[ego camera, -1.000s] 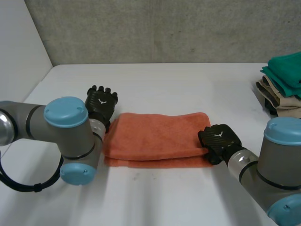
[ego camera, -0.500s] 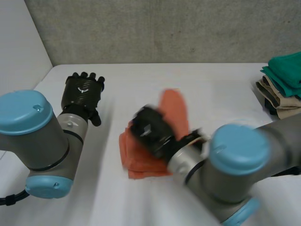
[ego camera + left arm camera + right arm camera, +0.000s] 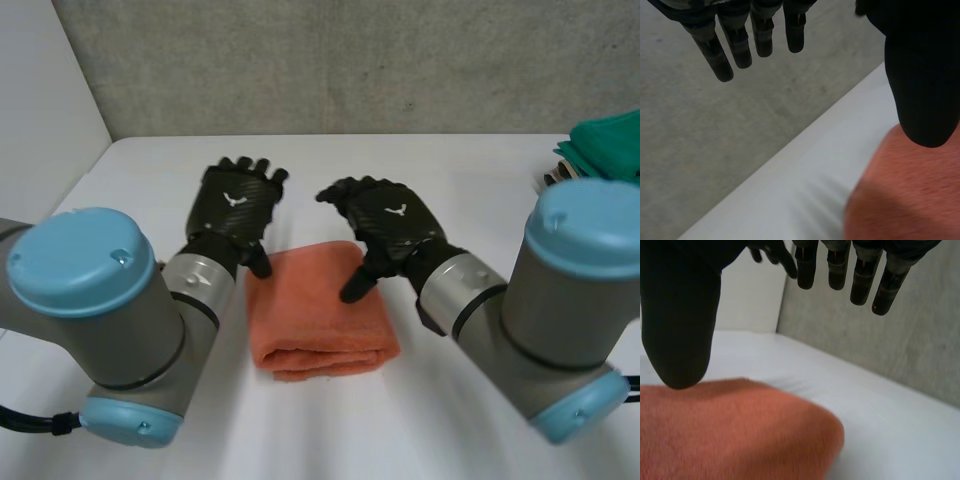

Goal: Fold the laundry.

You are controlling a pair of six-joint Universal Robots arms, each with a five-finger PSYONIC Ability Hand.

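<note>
white table (image 3: 450, 180) runs out in front of me, and nearest on it are my two arms, grey with light-blue caps, one coming in from each side. between them, toward the near edge and about midway between the left and right edges, lies the orange towel (image 3: 315, 310). it is folded into a thick, roughly square pad, with its stacked layers showing along the side that faces me.

just past it hang my hands, backs up. my left hand (image 3: 235, 205) is over the towel's far left corner, fingers (image 3: 715, 55) straight and spread, well apart from the thumb, holding nothing. from my left wrist the thumb tip sits above the towel (image 3: 910, 195) at its edge. my right hand (image 3: 390, 220) is over the far right part of the towel, fingers (image 3: 860, 280) straight and loose too, nothing in them, thumb pointing down at the towel (image 3: 730, 435). whether either thumb touches it i cannot tell.

farther off, at the table's right edge, sits a stack of folded cloths (image 3: 600, 150), a green one on top. behind the far edge rises a grey concrete wall (image 3: 350, 60).
</note>
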